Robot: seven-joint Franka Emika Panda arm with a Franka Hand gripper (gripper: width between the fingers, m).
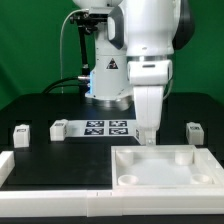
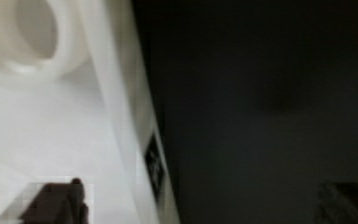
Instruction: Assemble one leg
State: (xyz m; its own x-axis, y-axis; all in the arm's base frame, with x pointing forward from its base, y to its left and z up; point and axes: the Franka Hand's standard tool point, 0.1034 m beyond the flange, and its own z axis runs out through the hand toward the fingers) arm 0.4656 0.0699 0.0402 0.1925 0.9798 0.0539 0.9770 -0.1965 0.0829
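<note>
hand [image 1: 147, 134] is open: in the wrist view both dark fingertips [image 2: 51, 203] sit wide apart, with only bench and tray edge between them. It hangs low over the far rim of the large white square plastic tray [image 1: 165, 172] with round sockets. The nearest leg [image 1: 193, 132], a small stubby white plastic block with a black-and-white tag, lies on the black bench [image 1: 60, 150] just to the exterior view's left of the hand's tip, partly hidden by it. Its tag face points up; long axis too small to call. I'd expect a sideways move that way. A second leg [image 1: 58, 128] and a third leg [image 1: 22, 130] lie farther off, to the exterior view's left of the marker board [image 1: 108, 127].
</note>
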